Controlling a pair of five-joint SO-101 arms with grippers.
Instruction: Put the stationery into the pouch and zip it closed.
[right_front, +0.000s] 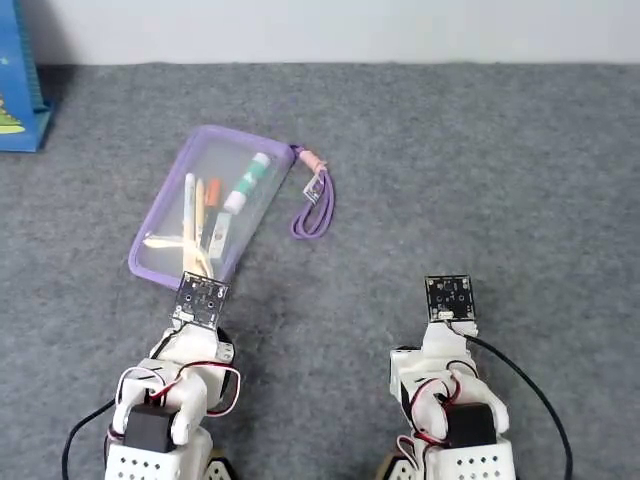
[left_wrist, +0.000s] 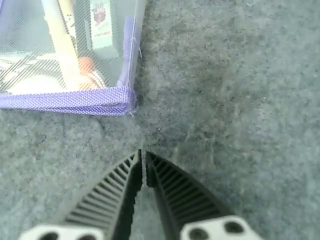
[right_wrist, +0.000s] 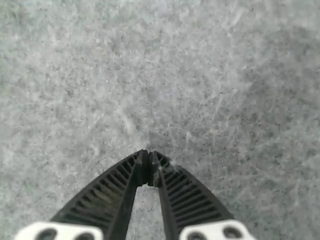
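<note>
Grey felt covers the worktop (right_front: 480, 180), which runs back to a pale wall (right_front: 350, 30), and a blue box (right_front: 18, 85) stands at the far left edge. A purple-edged pouch (right_front: 215, 152) with a clear mesh face lies flat and slantwise on the left half of the felt. The stationery is inside it: a green-and-white marker (right_front: 247, 182) along one long side, and a few thin pens (right_front: 200, 205) and some smaller pieces beside it. A pink tab (right_front: 312, 158) sticks out at the pouch's far right corner, and from it a purple strap (right_front: 318, 215) loops across the felt. Whether the zip is drawn fully shut cannot be made out. The left claw (left_wrist: 142, 155) is clenched, its ribbed tips pressed together with nothing between them. It points at the near corner of the pouch, close to the purple edging but apart from it, with a strip of bare felt between. The right claw (right_wrist: 149, 155) is also clenched and holds nothing, its tips meeting over bare felt on the right half of the worktop, well apart from the pouch and strap.
</note>
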